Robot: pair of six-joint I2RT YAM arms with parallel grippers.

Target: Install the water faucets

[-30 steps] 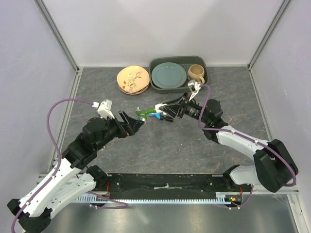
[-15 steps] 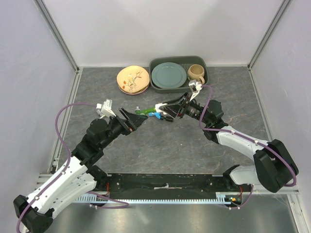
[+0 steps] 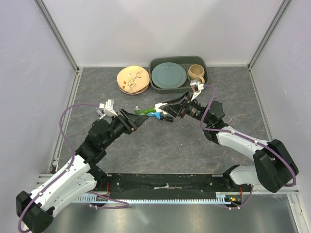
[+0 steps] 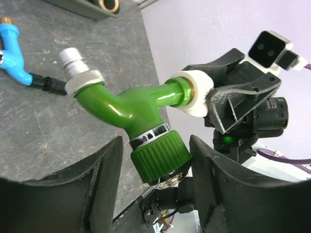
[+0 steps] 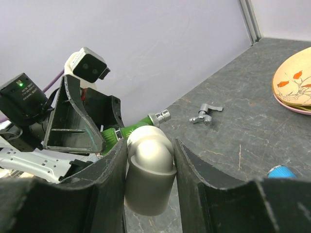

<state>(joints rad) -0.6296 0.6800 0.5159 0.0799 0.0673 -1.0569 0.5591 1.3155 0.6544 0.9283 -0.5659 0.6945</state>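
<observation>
Faucets (image 3: 148, 113) at table (image 3: 160, 150) centre, plates (image 3: 132, 80) behind, tray (image 3: 177, 58) right of plates.

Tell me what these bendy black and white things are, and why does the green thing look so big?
They are two robot arms bolted to a grey table. One picture looks down from above; the other two come from cameras on the wrists, so nearby things look huge. Each arm ends in a gripper: two pinching fingers. The right gripper pinches a white elbow pipe. The green faucet sticks out of that pipe, and the left gripper has its fingers either side of the faucet's knob; I can't tell whether it squeezes. A blue faucet and a small grey metal piece lie on the table. At the back are a patterned plate and a tray.
</observation>
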